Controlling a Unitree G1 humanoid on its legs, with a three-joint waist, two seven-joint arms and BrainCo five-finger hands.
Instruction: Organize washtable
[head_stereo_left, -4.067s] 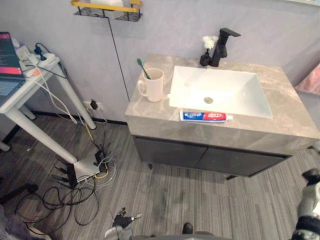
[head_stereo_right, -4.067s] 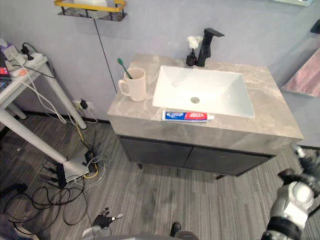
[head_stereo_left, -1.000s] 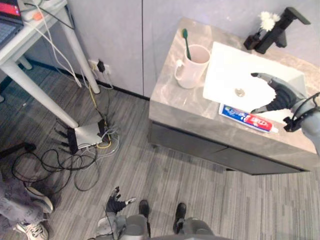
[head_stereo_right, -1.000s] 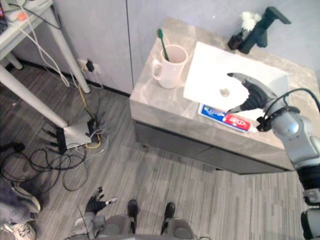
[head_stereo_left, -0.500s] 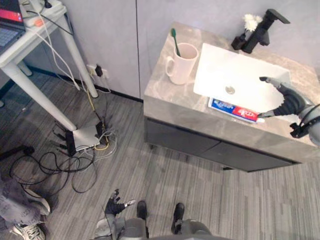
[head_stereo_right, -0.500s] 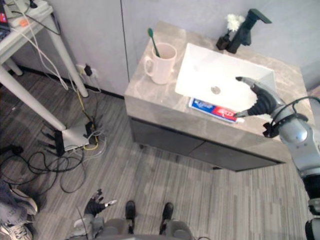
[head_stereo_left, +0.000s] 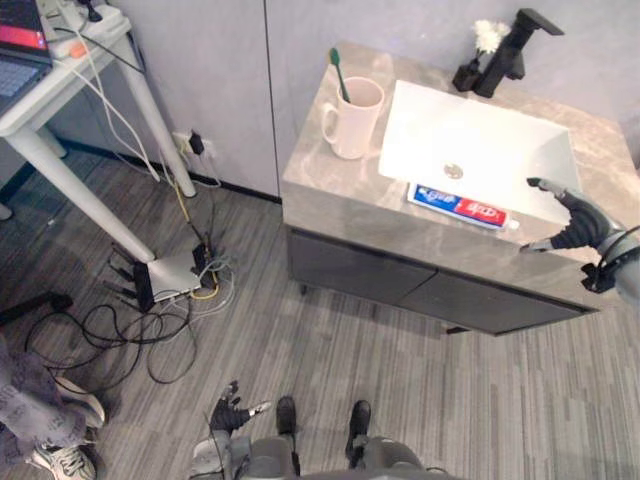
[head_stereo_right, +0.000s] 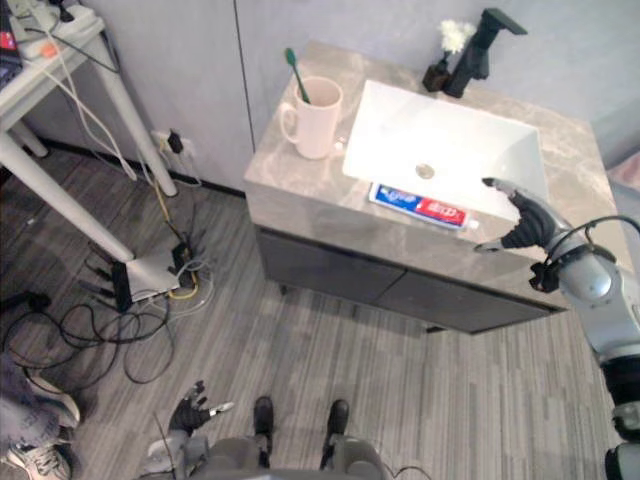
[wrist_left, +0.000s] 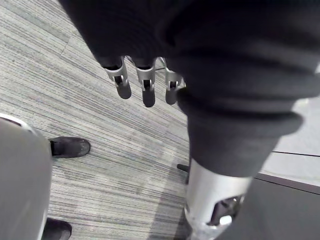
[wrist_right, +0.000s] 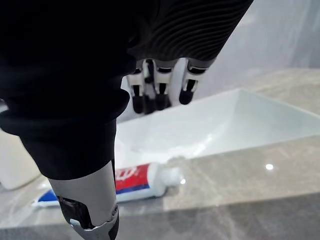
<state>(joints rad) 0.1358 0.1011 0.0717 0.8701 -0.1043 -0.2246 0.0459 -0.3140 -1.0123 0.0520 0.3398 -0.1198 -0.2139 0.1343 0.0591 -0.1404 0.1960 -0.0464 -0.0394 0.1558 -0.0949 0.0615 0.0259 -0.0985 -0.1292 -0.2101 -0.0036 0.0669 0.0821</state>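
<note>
Reaching for the toothpaste (head_stereo_left: 462, 207), I judge: it lies on the tabletop (head_stereo_left: 320, 185) at the front rim of the sink (head_stereo_left: 480, 140), and the right robot hand (head_stereo_left: 572, 222) hovers near its cap end, fingers spread and empty. Next the hand must close round it, likely to carry it to the mug (head_stereo_left: 350, 118).

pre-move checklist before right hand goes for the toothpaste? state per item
1. Right hand empty, fingers relaxed: ok.
2. Toothpaste accessible: ok, flat on the counter along the front edge of the sink.
3. Hand over the tube: not ok, it hovers beyond the cap end, apart from it.
4. Mug upright with toothbrush inside: ok.
5. Left hand out of the way: ok, low over the floor, open.
6. Cap tight: cannot tell.
</note>
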